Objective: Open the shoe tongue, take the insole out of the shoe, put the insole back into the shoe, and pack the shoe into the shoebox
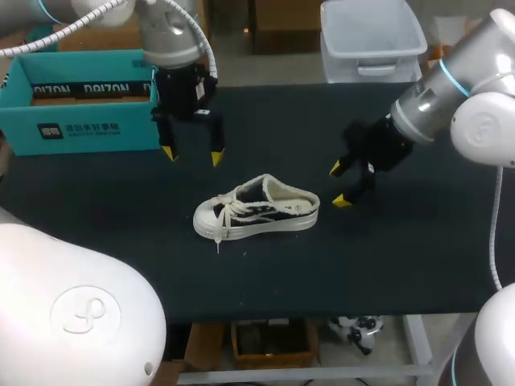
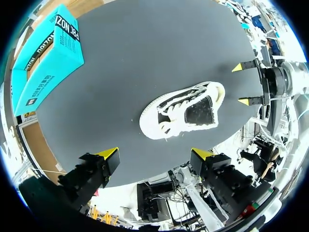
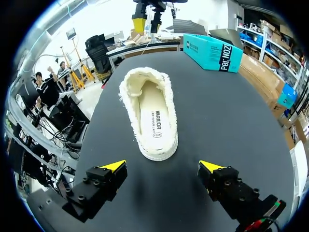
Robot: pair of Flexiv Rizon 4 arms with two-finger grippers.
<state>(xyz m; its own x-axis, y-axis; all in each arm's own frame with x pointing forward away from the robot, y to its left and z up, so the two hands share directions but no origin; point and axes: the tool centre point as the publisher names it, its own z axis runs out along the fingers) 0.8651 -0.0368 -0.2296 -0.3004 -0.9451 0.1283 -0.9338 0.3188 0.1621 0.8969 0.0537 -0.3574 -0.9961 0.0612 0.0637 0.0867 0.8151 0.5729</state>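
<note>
Both wide and empty: left tool (image 1: pixel 191 155), right tool (image 1: pixel 339 184); insole (image 3: pixel 150 116) inside shoe (image 1: pixel 257 213); shoebox (image 1: pixel 80 129) apart, contents unclear.

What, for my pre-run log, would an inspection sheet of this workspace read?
Surface: black table mat, flat.
Job's things: shoe on its sole mid-table, insole inside; teal shoebox at the far left edge, apparently open.
Clutter: nothing seen.
Grippers: left gripper open, above the mat behind the shoe; right gripper open, beside the heel; neither touches the shoe.
Cables: white cable along the left arm, off the mat.
Surroundings: nothing seen reaching over the table.
</note>
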